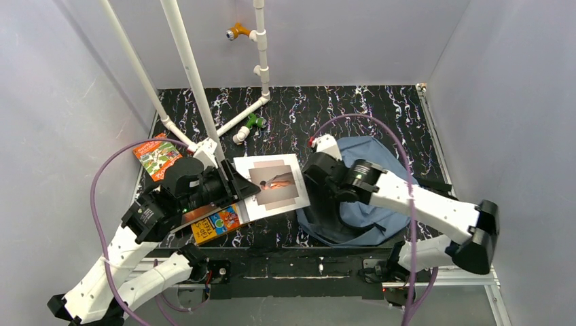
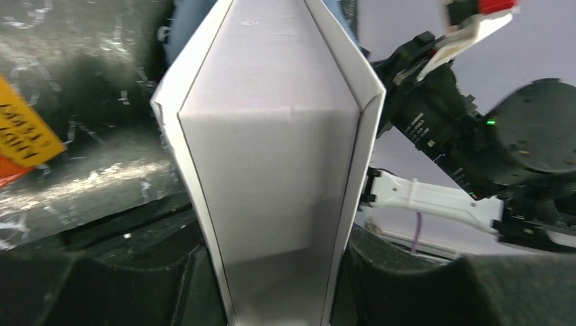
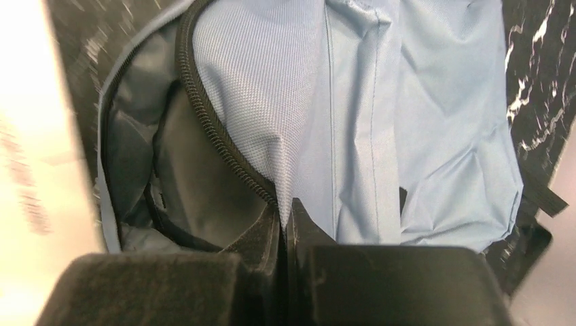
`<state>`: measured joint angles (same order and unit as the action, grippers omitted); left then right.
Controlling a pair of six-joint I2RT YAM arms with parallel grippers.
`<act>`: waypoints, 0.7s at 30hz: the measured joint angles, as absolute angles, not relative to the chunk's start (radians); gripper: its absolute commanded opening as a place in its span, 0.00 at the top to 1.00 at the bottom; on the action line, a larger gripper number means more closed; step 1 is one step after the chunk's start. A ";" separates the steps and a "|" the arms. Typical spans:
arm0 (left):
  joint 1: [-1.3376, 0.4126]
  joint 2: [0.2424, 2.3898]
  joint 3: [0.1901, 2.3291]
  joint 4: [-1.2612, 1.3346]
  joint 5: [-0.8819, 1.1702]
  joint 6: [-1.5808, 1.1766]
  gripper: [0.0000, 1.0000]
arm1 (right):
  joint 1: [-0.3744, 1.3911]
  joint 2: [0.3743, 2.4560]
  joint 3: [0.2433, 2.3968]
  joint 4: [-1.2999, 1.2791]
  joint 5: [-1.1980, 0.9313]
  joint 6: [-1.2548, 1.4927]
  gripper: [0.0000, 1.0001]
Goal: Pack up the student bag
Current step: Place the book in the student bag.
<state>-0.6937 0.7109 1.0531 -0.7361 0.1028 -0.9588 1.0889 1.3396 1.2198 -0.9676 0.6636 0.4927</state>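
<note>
Looking at this, it all comes down to book versus bag mouth. The left gripper (image 1: pixel 234 192) is pinching the white book (image 1: pixel 272 185) by its left edge. The book runs away from those jaws to the right, fairly flat, with its far edge just beside the bag (image 1: pixel 380 153).

The bag lies right of centre on the table (image 1: pixel 380 109), partly under the right arm (image 1: pixel 421 204). Its open mouth (image 3: pixel 156 170) faces left, straight at the book.

The right gripper (image 3: pixel 289 217) has its jaws pressed together on a fold of blue fabric right at the zipper (image 3: pixel 217 129), tenting it up.

So the bag sits to the right of the left jaws, and the left arm (image 1: pixel 122 251) has the load. My guess is the next move is a slide to the right, far edge first, under the lifted fabric. The likely snag is a corner catching on the zipper.
</note>
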 measured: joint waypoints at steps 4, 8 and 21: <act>-0.694 0.718 1.023 -0.661 0.175 -0.991 1.00 | 1.088 1.240 1.242 -0.884 0.688 0.489 0.99; -0.694 0.733 0.936 -0.598 0.218 -1.023 1.00 | 1.088 1.196 1.244 -0.811 0.698 0.474 0.99; -0.696 0.829 0.630 -0.126 0.264 -1.235 1.00 | 1.074 1.168 1.264 -0.743 0.685 0.453 0.99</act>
